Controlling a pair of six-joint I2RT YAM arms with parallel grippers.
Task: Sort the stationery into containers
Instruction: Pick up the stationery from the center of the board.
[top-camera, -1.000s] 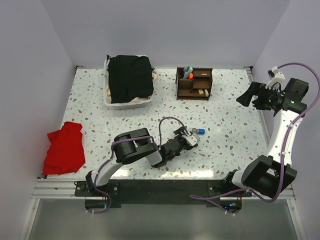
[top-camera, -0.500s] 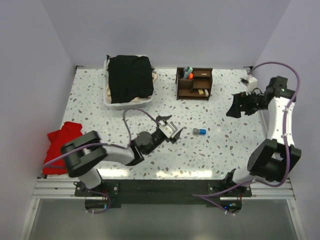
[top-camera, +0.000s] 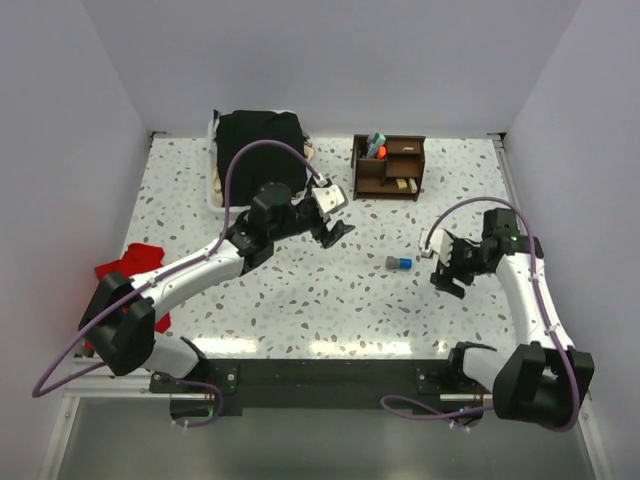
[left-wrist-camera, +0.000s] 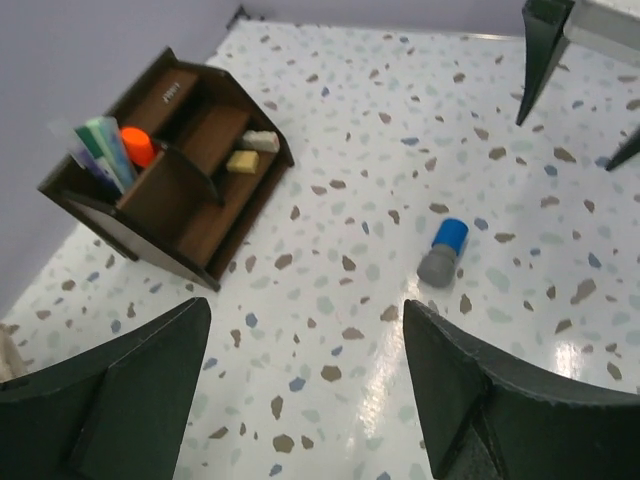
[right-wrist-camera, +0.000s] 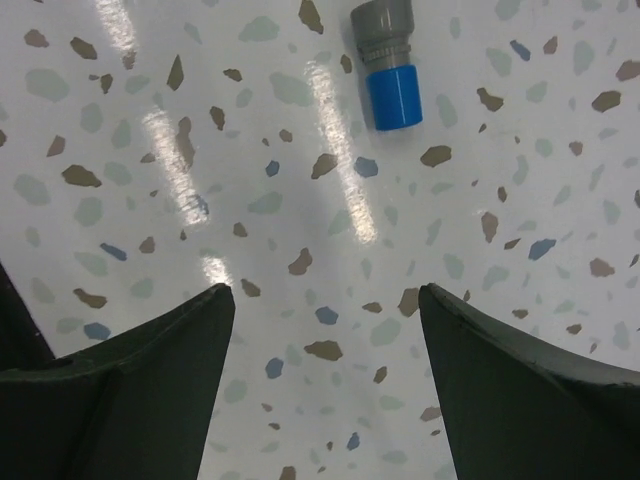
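Through the left wrist camera I saw the left gripper (left-wrist-camera: 305, 320) with its two dark fingers (left-wrist-camera: 120, 390) spread wide and nothing between them, above the white speckled table (left-wrist-camera: 400, 120). The small blue-and-grey cylindrical sharpener (left-wrist-camera: 443, 251) lay on its side beyond them. At upper left stood the dark brown wooden desk organiser (left-wrist-camera: 215, 215). One compartment held pale green and blue pens (left-wrist-camera: 103, 150) beside an orange cap (left-wrist-camera: 137, 146), another a tan eraser (left-wrist-camera: 240, 161). The right gripper (left-wrist-camera: 565, 140) showed at the top right corner
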